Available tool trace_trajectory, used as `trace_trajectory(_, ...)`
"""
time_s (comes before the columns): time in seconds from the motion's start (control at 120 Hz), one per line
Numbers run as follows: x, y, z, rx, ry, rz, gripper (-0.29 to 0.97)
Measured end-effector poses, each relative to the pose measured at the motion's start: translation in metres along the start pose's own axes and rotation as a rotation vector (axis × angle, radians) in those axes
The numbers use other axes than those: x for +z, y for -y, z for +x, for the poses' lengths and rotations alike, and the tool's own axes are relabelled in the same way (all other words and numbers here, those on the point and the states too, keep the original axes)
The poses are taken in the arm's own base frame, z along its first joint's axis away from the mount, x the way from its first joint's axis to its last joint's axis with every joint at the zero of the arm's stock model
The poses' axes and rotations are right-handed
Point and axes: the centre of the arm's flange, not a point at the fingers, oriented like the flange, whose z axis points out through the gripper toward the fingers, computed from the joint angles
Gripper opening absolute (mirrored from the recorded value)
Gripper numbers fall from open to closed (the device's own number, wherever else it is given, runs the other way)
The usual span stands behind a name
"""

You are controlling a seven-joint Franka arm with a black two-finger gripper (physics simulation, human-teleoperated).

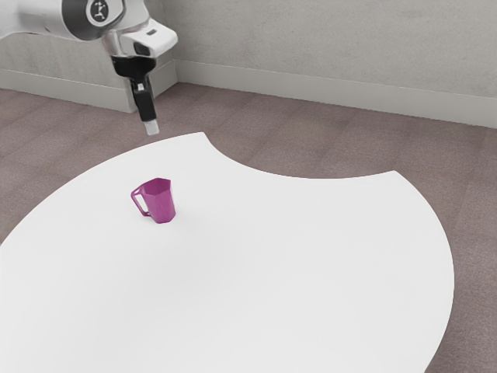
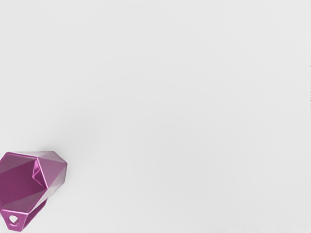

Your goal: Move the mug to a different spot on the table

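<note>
One white desk with a curved notch cut into its far edge, bare surface on every side of the mug. Franka arm comes in from the exterior view's upper left. Magenta faceted mug stands upright toward the exterior view's left, well in from the edges, handle facing left. End effector hangs above the far rim, well apart from the mug, touching nothing; can't tell whether it's spread or closed from this angle.

White bench was roughly round, with a curved notch cut in its far edge and a plain matte top. Floor was grey-brown, tile-like. Wall behind was pale grey and rough, with a light baseboard. Lighting was soft and even.
</note>
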Motion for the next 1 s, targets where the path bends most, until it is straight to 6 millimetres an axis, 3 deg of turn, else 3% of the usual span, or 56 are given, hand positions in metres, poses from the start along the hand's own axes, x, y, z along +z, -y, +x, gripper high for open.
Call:
trace_trajectory(0.333, 0.015, 0.006, -0.003, 0.094, 0.021, -0.020, 0.68)
trace_trajectory(0.5, 0.000, -0.010, -0.052, 0.094, 0.035, -0.007, 0.68)
trace_trajectory(0.708, 0.029, 0.039, -0.124, 0.067, 0.055, -0.025, 0.68)
trace_trajectory(0.867, 0.049, 0.054, -0.127, 0.142, 0.056, -0.034, 0.68)
trace_trajectory(1.0, 0.088, 0.072, -0.119, 0.189, 0.062, -0.087, 0.68)
